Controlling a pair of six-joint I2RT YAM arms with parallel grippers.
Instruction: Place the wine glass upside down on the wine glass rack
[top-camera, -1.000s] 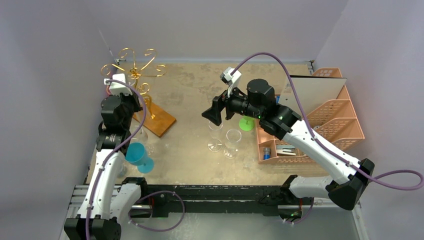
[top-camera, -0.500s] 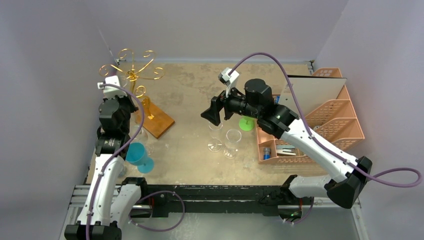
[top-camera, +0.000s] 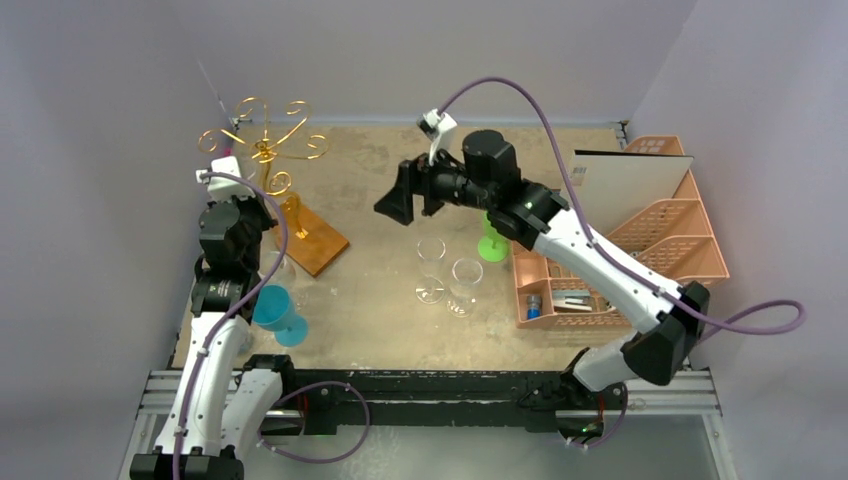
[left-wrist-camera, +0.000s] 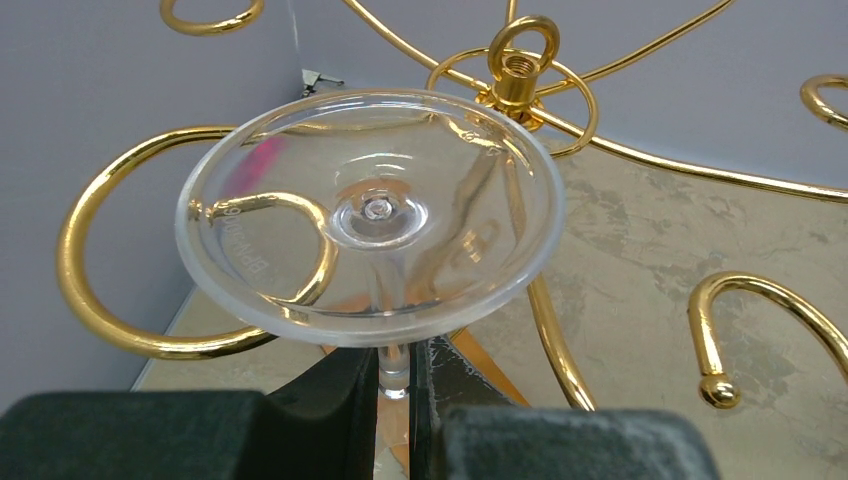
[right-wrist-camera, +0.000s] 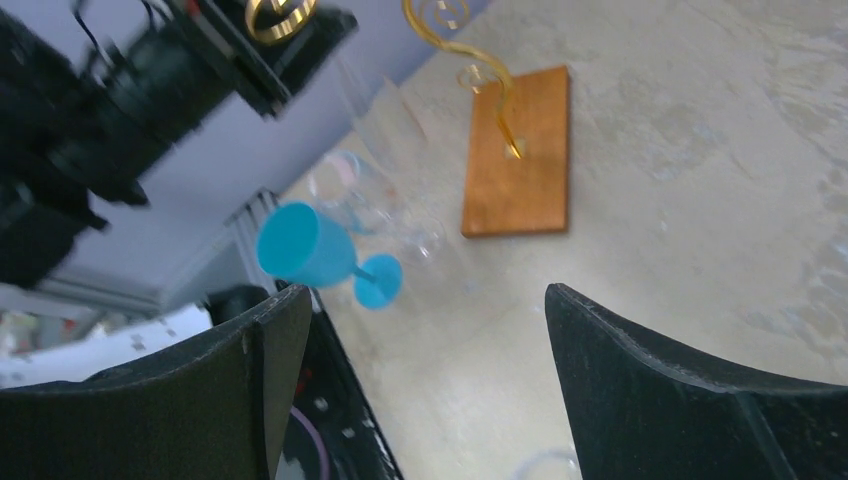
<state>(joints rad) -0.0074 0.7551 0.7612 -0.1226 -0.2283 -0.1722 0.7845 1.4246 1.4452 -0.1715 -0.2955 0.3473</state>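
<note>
My left gripper (left-wrist-camera: 395, 385) is shut on the stem of a clear wine glass (left-wrist-camera: 370, 215). The glass is held upside down, its round foot facing the wrist camera. The foot sits among the curled gold arms of the wine glass rack (left-wrist-camera: 517, 75), just in front of its centre ring. In the top view the rack (top-camera: 265, 150) stands at the back left on its orange-brown wooden base (top-camera: 315, 240), with my left gripper (top-camera: 255, 215) beside it. My right gripper (top-camera: 400, 195) is open and empty, raised above the middle of the table; its jaws (right-wrist-camera: 425, 340) stand wide apart.
Two clear glasses (top-camera: 432, 270) (top-camera: 465, 285) stand mid-table, with a green glass (top-camera: 491, 245) behind them. A blue glass (top-camera: 275, 312) stands by the left arm. The pink lattice organiser (top-camera: 640, 250) fills the right side.
My right arm has swung left and farther back, toward the rack side. My left gripper has shifted slightly with the glass still held.
</note>
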